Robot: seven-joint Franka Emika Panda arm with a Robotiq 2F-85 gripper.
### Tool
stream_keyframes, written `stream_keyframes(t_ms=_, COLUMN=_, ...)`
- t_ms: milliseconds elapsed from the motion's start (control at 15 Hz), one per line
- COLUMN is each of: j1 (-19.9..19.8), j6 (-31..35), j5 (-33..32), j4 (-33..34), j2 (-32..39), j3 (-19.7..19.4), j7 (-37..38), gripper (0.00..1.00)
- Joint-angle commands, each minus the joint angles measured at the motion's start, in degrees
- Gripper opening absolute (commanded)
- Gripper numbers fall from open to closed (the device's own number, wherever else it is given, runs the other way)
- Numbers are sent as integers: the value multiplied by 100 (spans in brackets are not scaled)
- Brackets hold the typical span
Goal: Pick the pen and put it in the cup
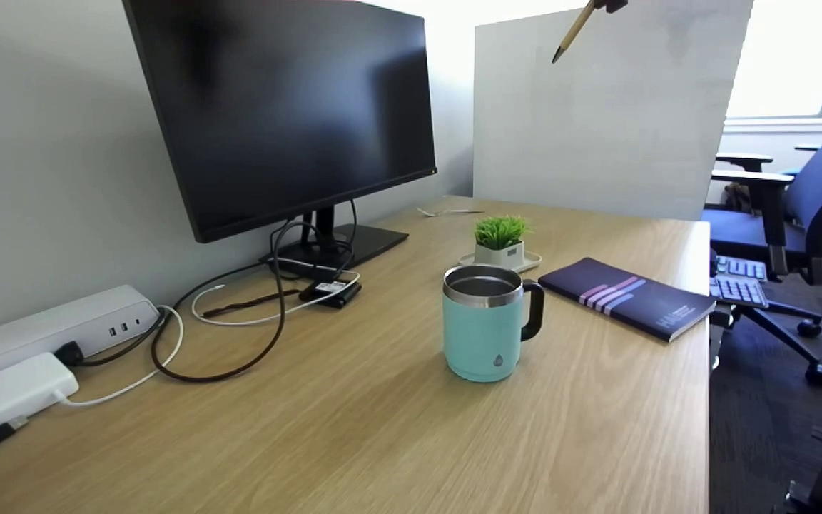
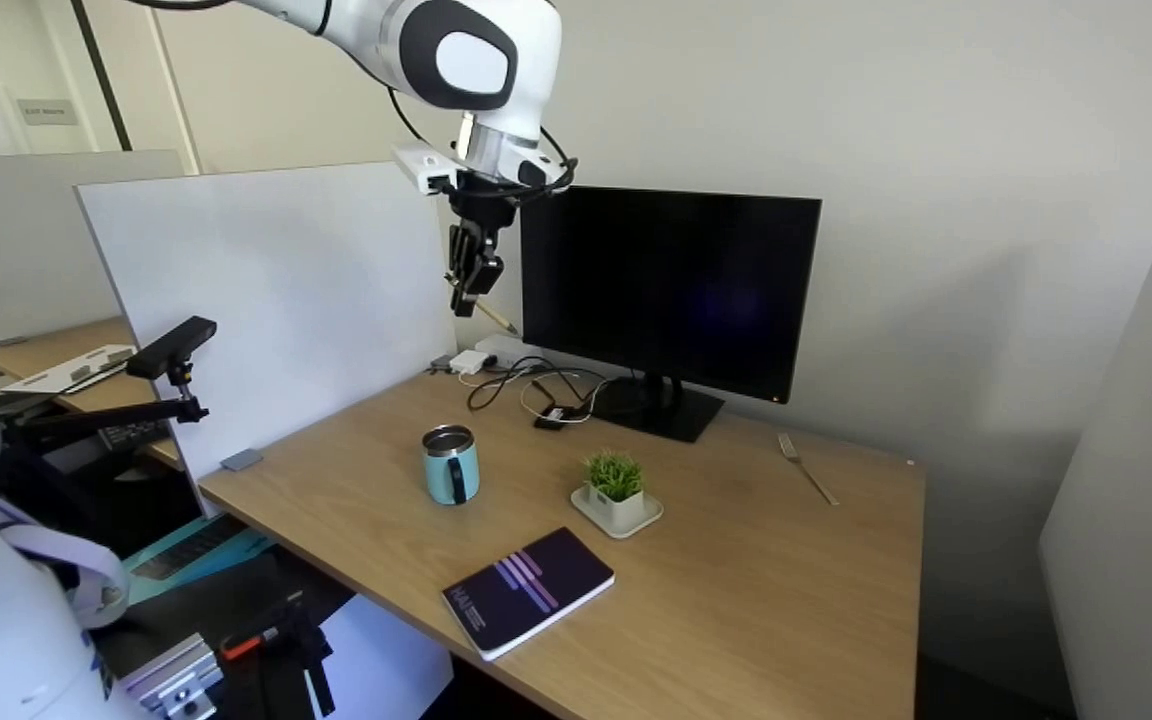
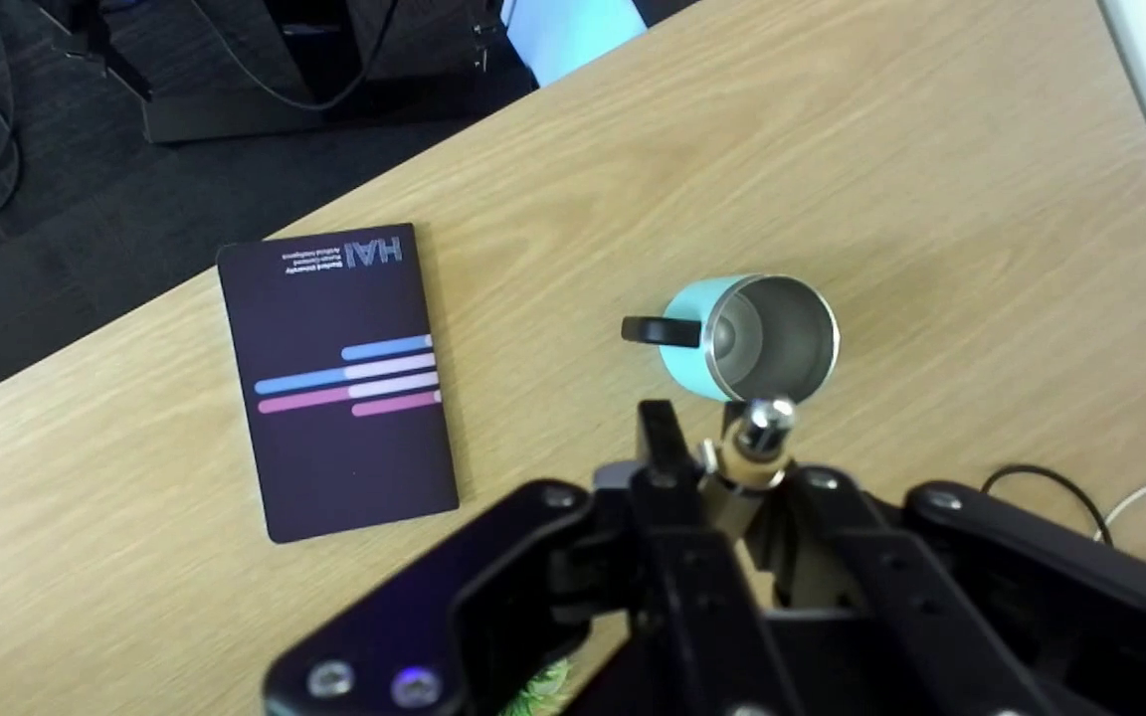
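1. Evidently the pick is done: pen (image 1: 574, 32) is off the desk (image 1: 354, 442), high in the air, slanted, dark tip down.
2. Jaws closed on the pen; its metal end shows between them in the wrist view.
3. Cup (image 1: 482, 335) upright, set in from the desk edge across from the monitor (image 2: 666, 290); no pen visible inside.
4. Left to do, by my reckoning: bring tip over cup, steepen the pen, lower, release.
5. Whether pen lines up above cup: not yet.

The tan pen (image 1: 574, 32) is held slanting tip-down, higher than the upright teal mug (image 1: 480, 335).
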Motion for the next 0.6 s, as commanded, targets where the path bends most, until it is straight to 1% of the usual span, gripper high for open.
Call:
stream_keyframes(t_ms=0, j1=59, j6=87, j5=86, j4=-153, j2=59, j3=89, j7=-112, gripper=4)
stream_keyframes(t_ms=200, j1=150, j6=-21, j5=80, j4=25, j2=473, j3=188, j7=4, gripper=4)
stream_keyframes(t_ms=533, j1=282, j6=-153, j5=14, j4=484, j2=1420, j3=279, j7=382, gripper=4)
